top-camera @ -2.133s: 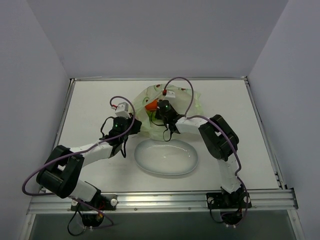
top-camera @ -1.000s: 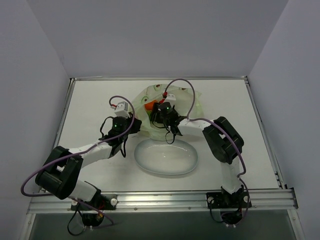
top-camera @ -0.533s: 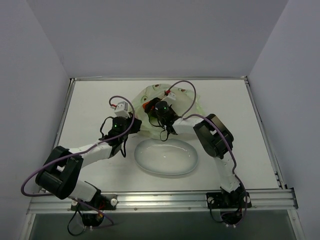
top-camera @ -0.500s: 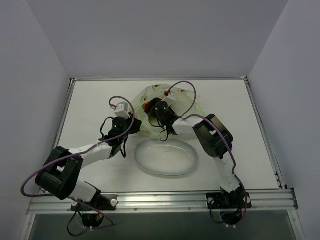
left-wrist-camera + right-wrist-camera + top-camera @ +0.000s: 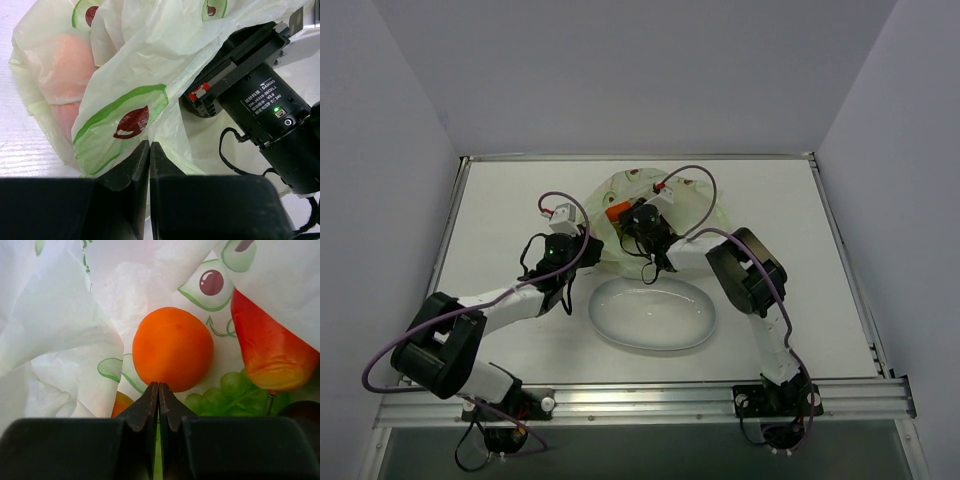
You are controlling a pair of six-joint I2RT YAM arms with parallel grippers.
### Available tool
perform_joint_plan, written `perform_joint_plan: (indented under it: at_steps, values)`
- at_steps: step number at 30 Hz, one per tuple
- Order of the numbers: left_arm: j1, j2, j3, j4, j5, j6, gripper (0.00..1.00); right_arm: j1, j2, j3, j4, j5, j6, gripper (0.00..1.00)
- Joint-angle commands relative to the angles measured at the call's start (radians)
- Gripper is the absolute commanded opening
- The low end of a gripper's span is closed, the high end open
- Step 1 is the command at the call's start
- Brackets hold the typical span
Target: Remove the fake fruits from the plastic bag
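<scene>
Your right claw (image 5: 158,386), shut and empty, points straight at the round glossy orange plastic fruit (image 5: 172,349) touching its tips, centre frame.

We see our right gripper (image 5: 158,386) with its two fingers pressed together, the tips at the near edge of the round orange (image 5: 172,349), which lies among folds of the plastic bag (image 5: 60,315). Right of the orange lies an orange-red oval piece (image 5: 272,347), with the green grape bunch (image 5: 220,394) nearer, below both.
</scene>
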Motion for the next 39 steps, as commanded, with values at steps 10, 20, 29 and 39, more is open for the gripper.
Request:
perform_joint_plan:
  at_steps: [10, 20, 29, 39]
  values:
    - [0.006, -0.031, 0.007, 0.023, -0.014, 0.017, 0.02, -0.009, -0.165, -0.095, 0.112, -0.032, -0.044, 0.00]
    - [0.006, -0.029, 0.009, 0.024, -0.014, 0.017, 0.02, -0.009, -0.240, -0.134, 0.015, 0.007, -0.072, 0.04]
    - [0.006, -0.029, 0.010, 0.026, -0.011, 0.018, 0.02, 0.011, -0.119, 0.002, -0.186, 0.050, -0.062, 0.67]
    - [0.006, -0.026, 0.010, 0.023, -0.014, 0.020, 0.02, 0.016, 0.009, 0.125, -0.209, -0.076, -0.004, 0.68]
